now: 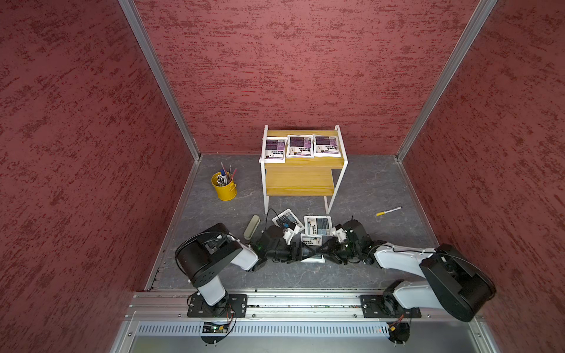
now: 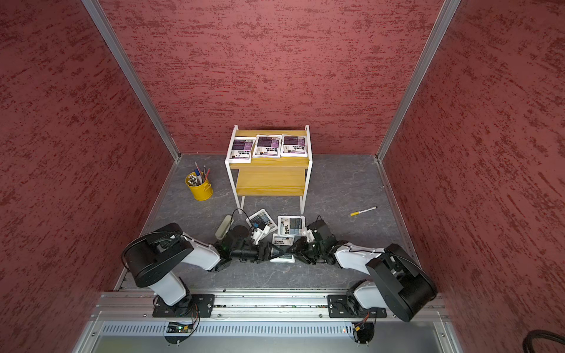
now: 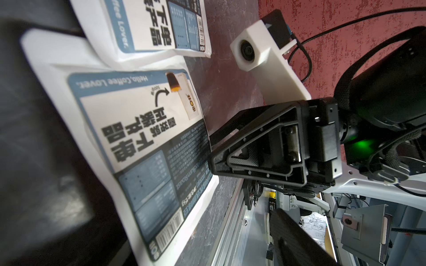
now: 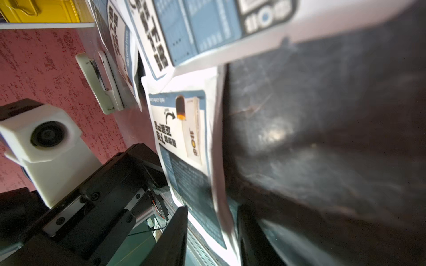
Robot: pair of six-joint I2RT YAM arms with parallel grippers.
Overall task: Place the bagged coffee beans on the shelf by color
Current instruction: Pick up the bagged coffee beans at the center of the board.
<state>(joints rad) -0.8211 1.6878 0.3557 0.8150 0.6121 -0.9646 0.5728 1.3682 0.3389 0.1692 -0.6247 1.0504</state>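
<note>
Your left fingers point(image 3: 299, 239) stand wide apart at the nearest grey-blue pouch point(image 1: 311, 240). The right fingers point(image 4: 175, 235) straddle its edge; you can't tell if they bite. 2 more grey-blue pouches point(image 1: 318, 225) lie just beyond on the bench point(image 1: 367, 189). 3 purple pouches point(image 1: 301, 146) sit on the shelf point(image 1: 302, 165), upper tier; lower board point(image 1: 299, 182) bare. About half done.

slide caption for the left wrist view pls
Right gripper at the edge of a grey-blue coffee bag on the tabletop.

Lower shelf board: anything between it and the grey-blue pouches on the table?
Nothing visible. The lower board is bare, its front open; the grey-blue pouches lie just before it. The purple pouches sit only on the top board.
</note>
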